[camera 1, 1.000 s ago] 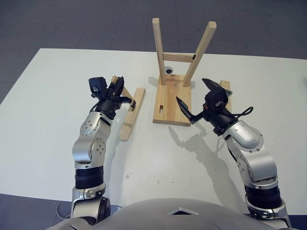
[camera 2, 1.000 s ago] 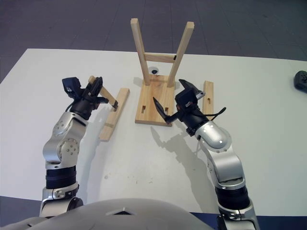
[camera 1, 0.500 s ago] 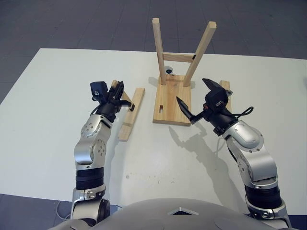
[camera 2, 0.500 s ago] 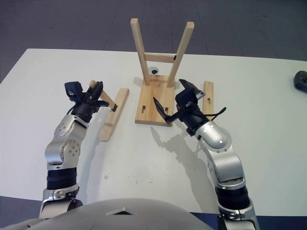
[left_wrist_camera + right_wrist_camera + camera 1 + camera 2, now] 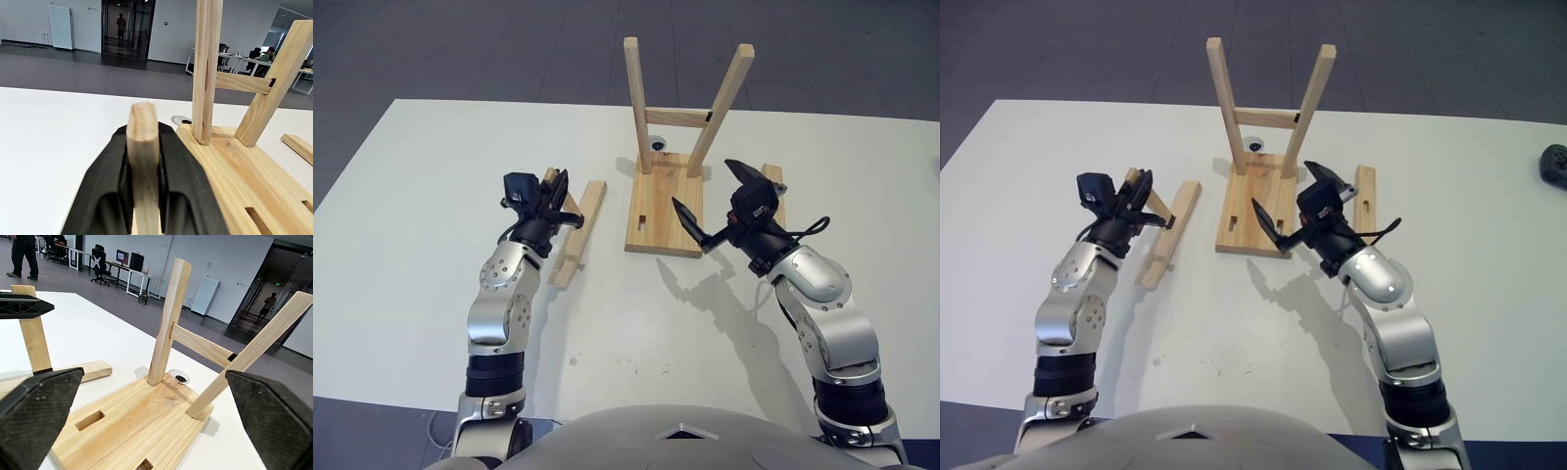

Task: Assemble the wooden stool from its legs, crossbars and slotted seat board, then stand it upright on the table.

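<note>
has the board (image 5: 664, 211) flat on the tabletop (image 5: 431, 245) near the middle of the far edge, two legs (image 5: 636, 98) and a crossbar (image 5: 677, 117) already standing in it, feet up (sensible: building upside down leaves the near slots (image 5: 90, 418) open from above). grips a short bar (image 5: 143, 147) in the left gripper (image 5: 551, 194), jaws shut tight on its upper end. looks to be the second crossbar, tilted up off the tabletop left of the board, probably so as to fit it into the leg (image 5: 578, 240) met at its low end. cannot judge that joint as seated or loose: too small from the head, cut off at the wrist. holds the right gripper (image 5: 700, 183) spread wide and empty over the board's near right corner, probably ready to steady it. half hides a spare leg (image 5: 1364, 186) just right of the board.
</note>
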Controlling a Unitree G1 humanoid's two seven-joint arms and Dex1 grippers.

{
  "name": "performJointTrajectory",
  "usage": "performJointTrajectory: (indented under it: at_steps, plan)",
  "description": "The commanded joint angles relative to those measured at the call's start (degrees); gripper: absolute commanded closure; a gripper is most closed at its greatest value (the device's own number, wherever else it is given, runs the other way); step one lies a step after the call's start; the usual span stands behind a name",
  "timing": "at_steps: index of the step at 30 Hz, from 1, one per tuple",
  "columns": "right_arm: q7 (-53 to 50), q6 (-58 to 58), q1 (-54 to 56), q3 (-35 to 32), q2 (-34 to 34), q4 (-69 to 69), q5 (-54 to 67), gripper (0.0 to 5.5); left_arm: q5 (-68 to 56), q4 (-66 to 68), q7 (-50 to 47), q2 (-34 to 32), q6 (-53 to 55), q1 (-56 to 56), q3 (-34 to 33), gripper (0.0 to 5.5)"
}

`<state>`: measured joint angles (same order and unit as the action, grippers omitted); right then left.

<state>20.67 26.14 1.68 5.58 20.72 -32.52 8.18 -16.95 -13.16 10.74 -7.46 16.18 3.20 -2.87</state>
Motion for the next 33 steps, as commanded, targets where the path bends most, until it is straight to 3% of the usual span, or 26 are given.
performJointTrajectory:
  at_steps: [1,6,10,15,26,33]
  plan:
    - [0.4,-0.2,1.1,0.2,0.1,0.3,-0.2,0.1,1.1,1.6,1.5,-1.3,1.2,-5.6,0.6,5.08]
    - [0.5,-0.3,1.6,0.2,0.2,0.4,-0.2,0.1,2.9,3.9,2.5,-3.9,0.1,-6.8,-0.1,5.08]
    - [0.5,-0.1,1.9,0.0,0.2,0.2,-0.2,0.1,-4.4,3.5,-1.7,-0.9,13.5,-6.1,-3.6,5.08]
    - [0.2,-0.2,1.5,-0.3,0.3,-0.3,-0.3,0.1,-8.0,3.0,-6.0,1.0,20.5,-5.3,-5.5,5.08]
    - [0.3,-0.7,2.5,-0.7,0.6,0.6,-0.7,0.1,5.7,-0.3,-3.5,-6.6,11.5,-6.4,6.4,5.08]
    - [0.3,-0.7,2.7,-0.7,0.5,0.8,-0.8,0.1,4.0,0.8,-4.2,-3.3,9.3,-7.4,3.5,5.08]
